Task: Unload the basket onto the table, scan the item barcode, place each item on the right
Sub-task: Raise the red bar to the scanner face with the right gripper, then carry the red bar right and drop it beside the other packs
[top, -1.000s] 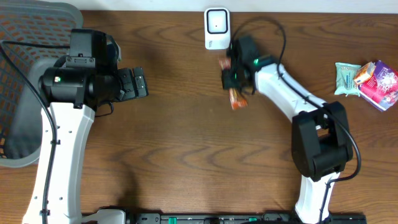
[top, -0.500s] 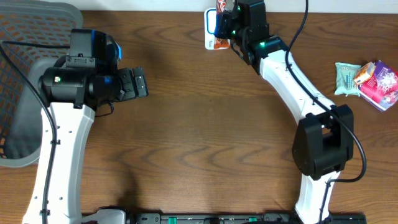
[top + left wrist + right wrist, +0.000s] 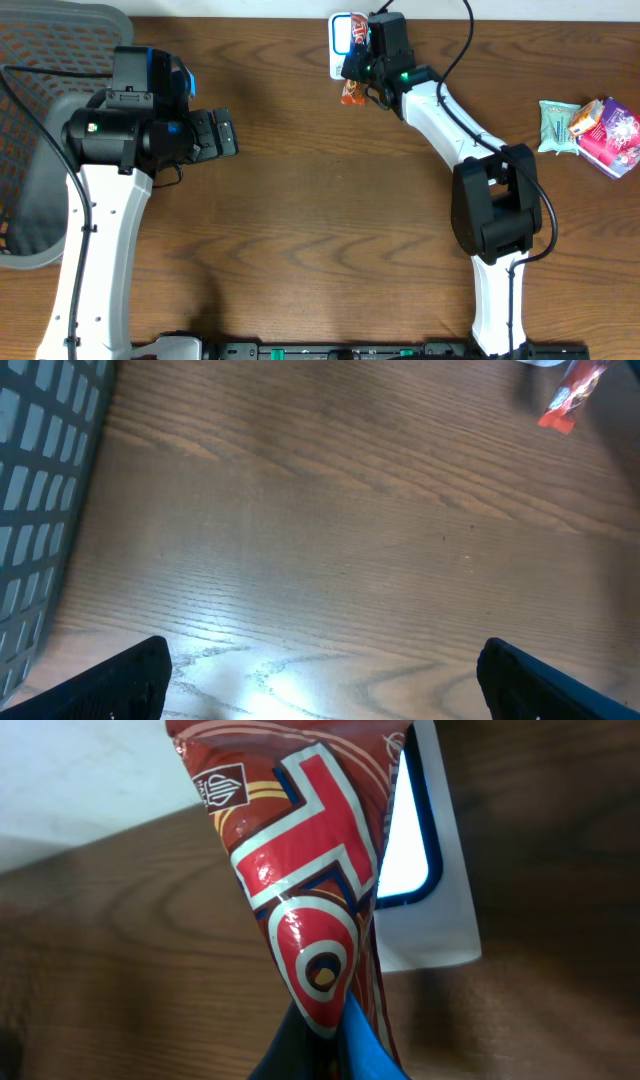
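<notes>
The item is a red snack wrapper [image 3: 300, 900] with white and blue lettering, pinched at its lower end by my right gripper [image 3: 335, 1045], which is shut on it. Directly behind it stands the white scanner [image 3: 425, 870] with its lit, blue-edged window. From overhead, the wrapper [image 3: 352, 90] hangs in front of the scanner [image 3: 340, 45] at the table's far edge. My left gripper [image 3: 215, 135] hovers open over bare wood at the left, with nothing between its black fingers [image 3: 120, 680]. The wrapper [image 3: 572, 395] shows far off in the left wrist view.
A grey mesh basket [image 3: 40, 100] sits at the far left, partly under the left arm. A green packet [image 3: 556, 125] and a pink-and-red packet [image 3: 608, 135] lie at the right edge of the brown wooden table [image 3: 320, 230].
My right arm has carried the wrapper from lower on the table up to the scanner, then shifted slightly left there. The left arm has not moved.
</notes>
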You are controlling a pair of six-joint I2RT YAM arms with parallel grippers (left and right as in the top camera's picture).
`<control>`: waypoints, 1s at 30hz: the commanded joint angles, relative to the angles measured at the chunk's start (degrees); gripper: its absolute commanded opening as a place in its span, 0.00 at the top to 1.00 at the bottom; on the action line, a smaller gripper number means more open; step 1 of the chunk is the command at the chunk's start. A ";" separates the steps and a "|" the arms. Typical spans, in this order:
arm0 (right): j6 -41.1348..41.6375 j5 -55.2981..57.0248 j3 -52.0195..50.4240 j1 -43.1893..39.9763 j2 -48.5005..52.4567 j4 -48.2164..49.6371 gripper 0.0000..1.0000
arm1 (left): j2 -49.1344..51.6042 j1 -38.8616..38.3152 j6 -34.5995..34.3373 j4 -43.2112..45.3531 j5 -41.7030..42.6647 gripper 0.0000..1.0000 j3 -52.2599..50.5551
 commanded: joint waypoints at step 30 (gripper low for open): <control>-12.98 30.93 18.21 -33.73 -1.66 -57.44 0.76 | 0.20 0.20 0.15 -0.13 -0.35 0.02 0.31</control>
